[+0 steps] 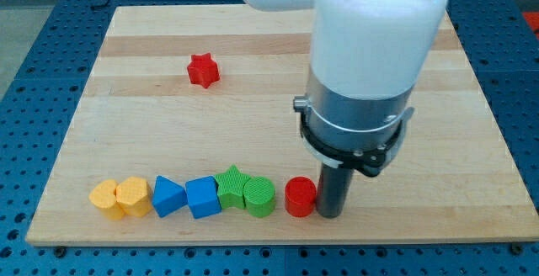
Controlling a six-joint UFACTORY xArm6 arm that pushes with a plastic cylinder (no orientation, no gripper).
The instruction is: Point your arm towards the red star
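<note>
The red star (pixel 203 70) lies alone on the wooden board in the view's upper left. My tip (pixel 329 214) rests near the view's bottom edge, right of centre, touching or almost touching the right side of a red cylinder (pixel 300 197). The red star is far from the tip, up and to the view's left. The white and grey arm body (pixel 362 66) hangs above the tip and hides the board behind it.
A row of blocks lies along the board's bottom edge, left of the tip: a yellow round block (pixel 104 198), a yellow block (pixel 133 196), a blue triangle (pixel 168 197), a blue block (pixel 203 197), a green star (pixel 230 184) and a green cylinder (pixel 259 196).
</note>
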